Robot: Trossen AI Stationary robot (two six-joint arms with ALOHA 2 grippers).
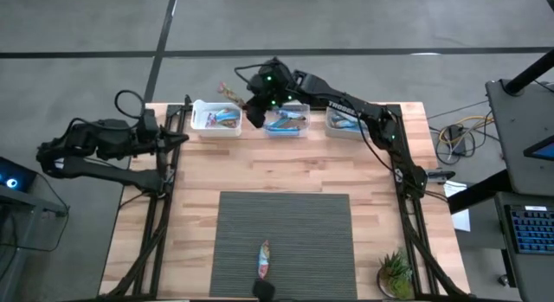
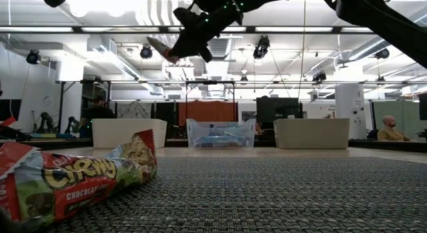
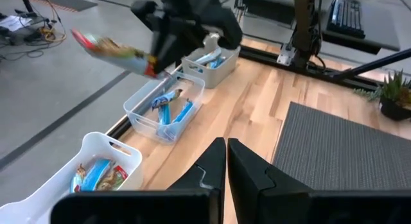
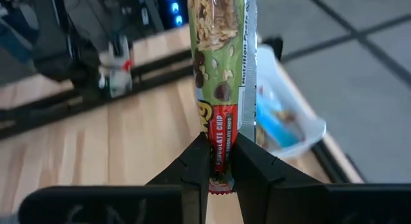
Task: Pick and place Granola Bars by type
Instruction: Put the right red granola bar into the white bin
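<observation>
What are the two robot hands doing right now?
Left tool: closed, holding nothing.
Right tool: closed on a green bar, above the bins.

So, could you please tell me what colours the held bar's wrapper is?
Green and red, clearest in the right wrist view: bar.

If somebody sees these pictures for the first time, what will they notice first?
Probably the right gripper, raised at the table's far edge between the left bin and the middle bin, shut on a green and red granola bar. Next, a second bar lying alone on the grey mat, near its front edge.
</observation>
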